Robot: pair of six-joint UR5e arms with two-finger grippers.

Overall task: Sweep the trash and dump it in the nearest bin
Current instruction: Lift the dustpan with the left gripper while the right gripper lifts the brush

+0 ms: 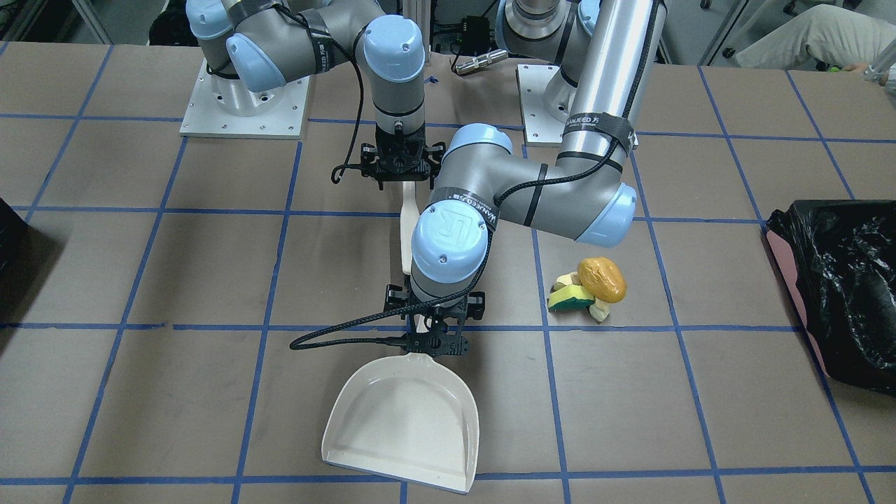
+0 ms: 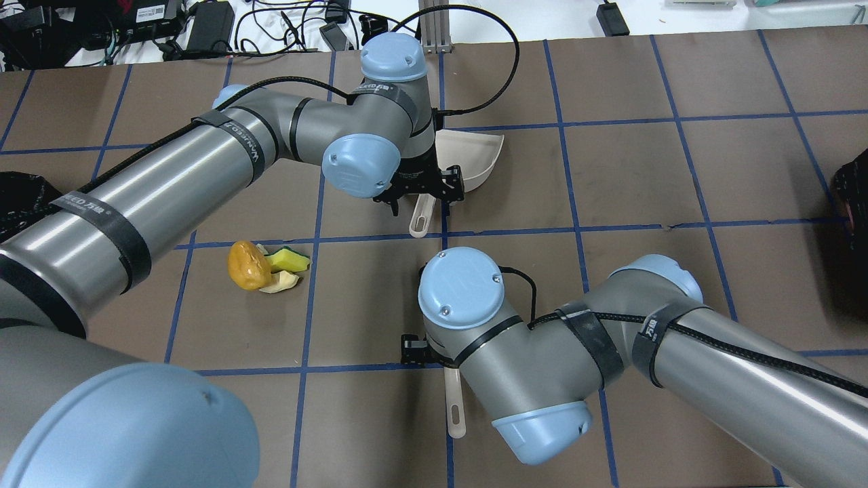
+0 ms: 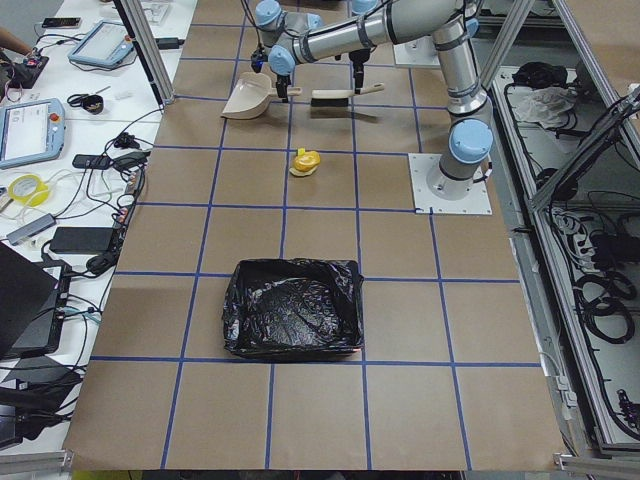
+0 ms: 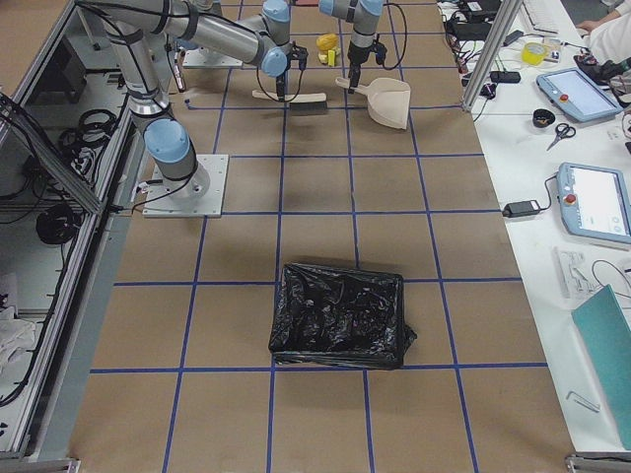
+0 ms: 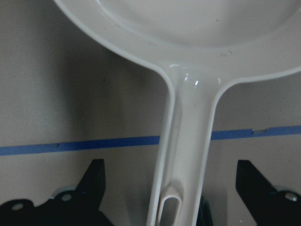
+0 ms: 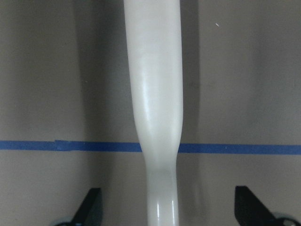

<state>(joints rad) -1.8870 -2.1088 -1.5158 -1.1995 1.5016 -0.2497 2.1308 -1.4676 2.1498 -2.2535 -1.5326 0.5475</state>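
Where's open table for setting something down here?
Bare table lies between the trash and the bin, and beyond the dustpan, out to the dark object at the table edge. Crowded: the centre strip, where the left gripper and right gripper hang open over dustpan and brush handle.

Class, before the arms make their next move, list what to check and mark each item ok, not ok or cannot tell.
1. Left hand open around the dustpan handle: ok.
2. Right hand open around the brush handle: ok.
3. Tools gripped: not ok, both hands are open.
4. One pile of trash, apart from both arms: ok.
5. Open bin on the trash's side: ok.
6. Handles centred in depth: cannot tell.
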